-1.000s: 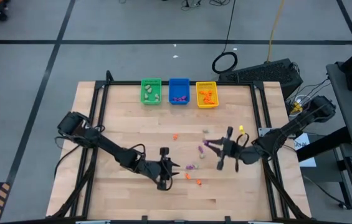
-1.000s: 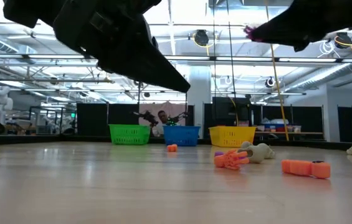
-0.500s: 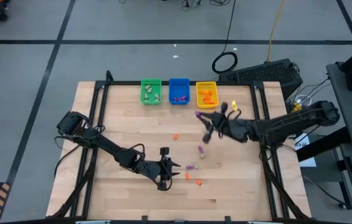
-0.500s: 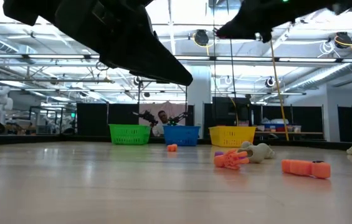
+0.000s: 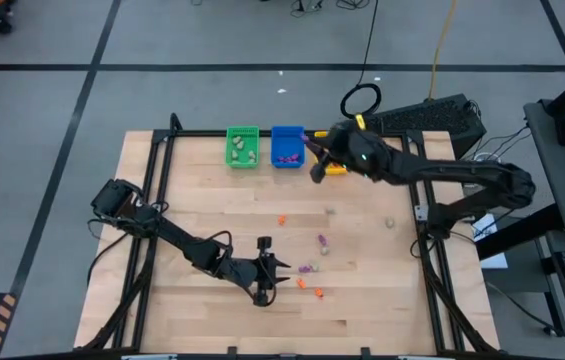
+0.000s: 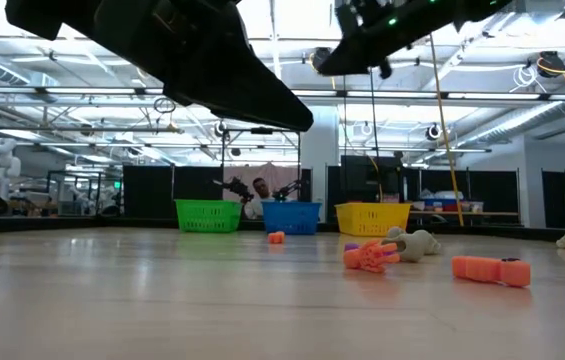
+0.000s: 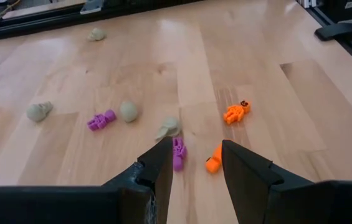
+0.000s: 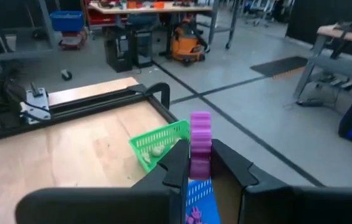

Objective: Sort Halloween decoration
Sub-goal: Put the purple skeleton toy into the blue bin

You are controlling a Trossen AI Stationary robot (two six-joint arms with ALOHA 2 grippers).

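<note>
Your right gripper point(image 8: 199, 163) is pinching a small purple ridged plastic trinket point(image 8: 200, 142) upright between its fingertips, carried high so it clears the rims on the way to the blue rectangular plastic bin point(image 5: 286, 146), where other purple pieces already lie. The right arm is stretched far across the table's back edge, its wrist just beside that bin and the yellow plastic bin point(image 5: 334, 170); from above I can't quite tell whether the trinket is already over the blue one. Your left gripper point(image 7: 191, 163) hangs low near the front of the wooden table point(image 5: 202, 220), fingers spread and empty, with a purple figure point(image 7: 178, 153) and an orange one point(image 7: 213, 159) lying just ahead, likely lined up for its next pick.
</note>
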